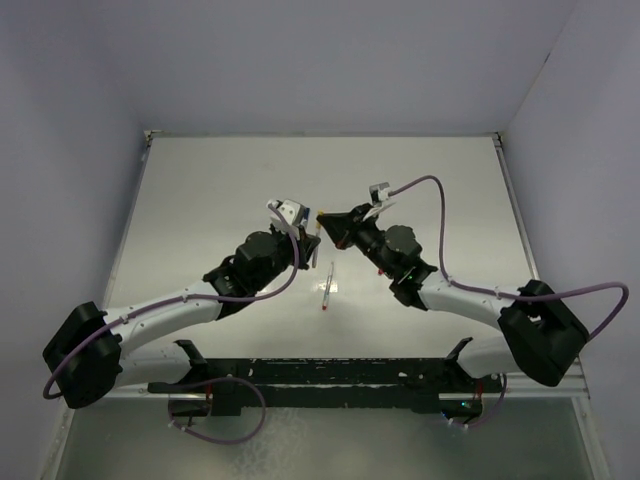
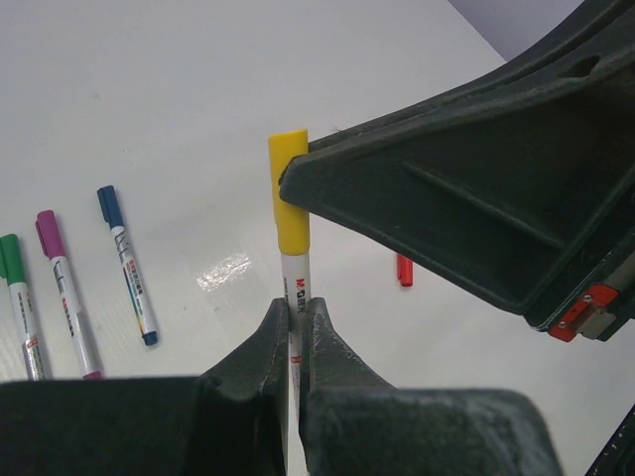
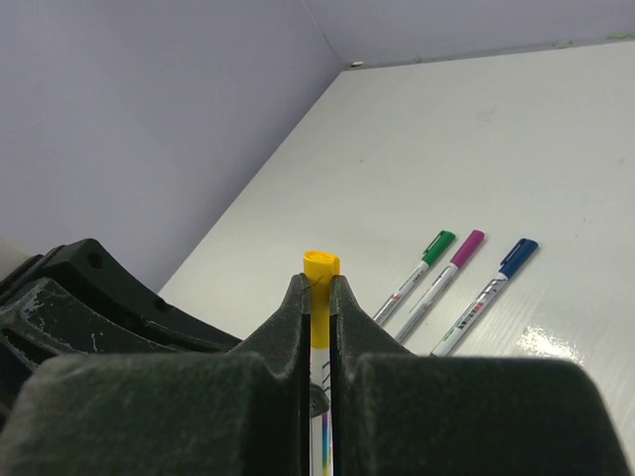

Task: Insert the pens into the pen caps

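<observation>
My left tool (image 2: pixel 296 309) is pinched narrow on the thin silvery-white printed barrel of the yellow marker pen (image 2: pixel 297 283), which stands upright out of its dark, ribbed plastic fingers. My right tool (image 3: pixel 318 288) is closed from the opposite side on the stubby, matte yellow plastic cap (image 2: pixel 289 193), which sits over that pen's upper end. The cap looks to be on; I cannot tell whether it has clicked fully home.

Three pens seem finished. Off to the left of my left tool, lying side by side on the glossy white bench (image 2: pixel 149 99), are the green-capped pen (image 2: pixel 18 297), the purple-capped pen (image 2: pixel 67 293) and the blue-capped pen (image 2: pixel 127 263), each slim, round and smooth with small print along the barrel.

Left to do, I judge: the small red cap (image 2: pixel 404 269), lying loose just past my right tool's underside, and the red-tipped pen (image 1: pixel 328 287), which lies uncapped between my two arms, nearer the bases than both tools.
</observation>
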